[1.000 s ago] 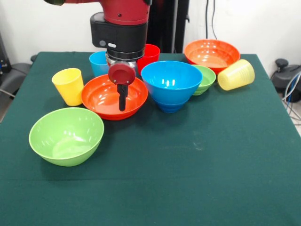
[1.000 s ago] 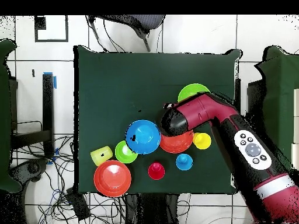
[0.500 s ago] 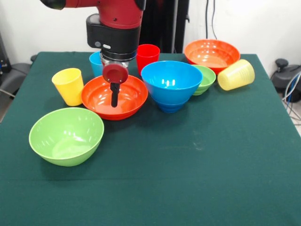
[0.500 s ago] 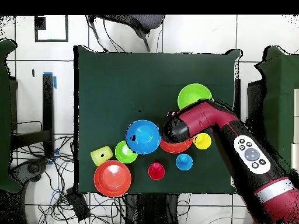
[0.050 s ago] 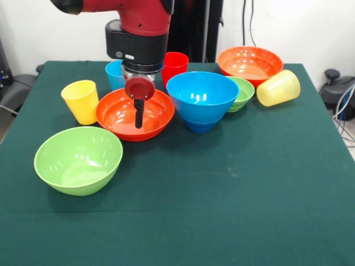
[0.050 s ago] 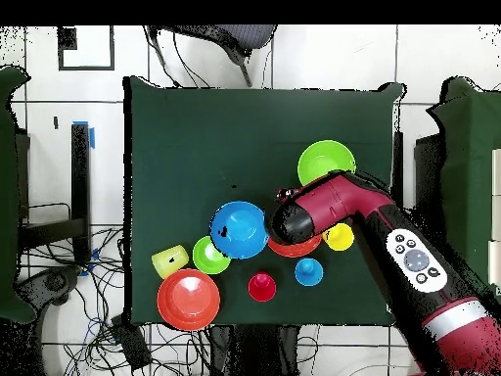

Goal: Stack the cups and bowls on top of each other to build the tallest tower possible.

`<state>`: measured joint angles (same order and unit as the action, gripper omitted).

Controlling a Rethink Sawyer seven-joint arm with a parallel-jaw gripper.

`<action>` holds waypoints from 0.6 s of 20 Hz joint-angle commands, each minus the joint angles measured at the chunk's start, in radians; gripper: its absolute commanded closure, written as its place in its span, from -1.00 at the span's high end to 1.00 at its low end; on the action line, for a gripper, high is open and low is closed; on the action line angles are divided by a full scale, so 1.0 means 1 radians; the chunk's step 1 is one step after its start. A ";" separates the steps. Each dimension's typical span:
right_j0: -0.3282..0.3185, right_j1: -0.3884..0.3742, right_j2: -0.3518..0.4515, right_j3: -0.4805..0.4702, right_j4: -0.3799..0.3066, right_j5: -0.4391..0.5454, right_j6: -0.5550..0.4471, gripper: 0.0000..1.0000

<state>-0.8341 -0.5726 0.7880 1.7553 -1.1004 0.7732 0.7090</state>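
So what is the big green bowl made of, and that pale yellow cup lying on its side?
The big green bowl looks like glossy plastic: one even colour, with bright highlights on its smooth inside. The pale yellow cup also looks like plastic, thinner and slightly see-through, with faint ribs around it. The table cover under them seems to be dark green cloth, matte with no shine.

No readable txt, labels or nos. anywhere; arm (image 6: 411,264) shows round button icons only, too small to make out.
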 commanded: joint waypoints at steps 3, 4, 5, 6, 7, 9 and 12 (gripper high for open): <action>0.084 0.038 -0.103 0.033 -0.123 -0.151 0.107 1.00; 0.091 0.044 -0.112 0.028 -0.127 -0.168 0.118 1.00; 0.096 0.042 -0.120 0.029 -0.128 -0.183 0.126 1.00; 0.102 0.046 -0.129 0.023 -0.132 -0.201 0.133 1.00; 0.107 0.044 -0.137 0.022 -0.132 -0.210 0.135 1.00; 0.114 0.037 -0.148 0.018 -0.128 -0.238 0.141 1.00; 0.117 0.032 -0.161 0.015 -0.115 -0.247 0.127 1.00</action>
<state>-0.7601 -0.5726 0.7184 1.7553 -1.1470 0.5784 0.7090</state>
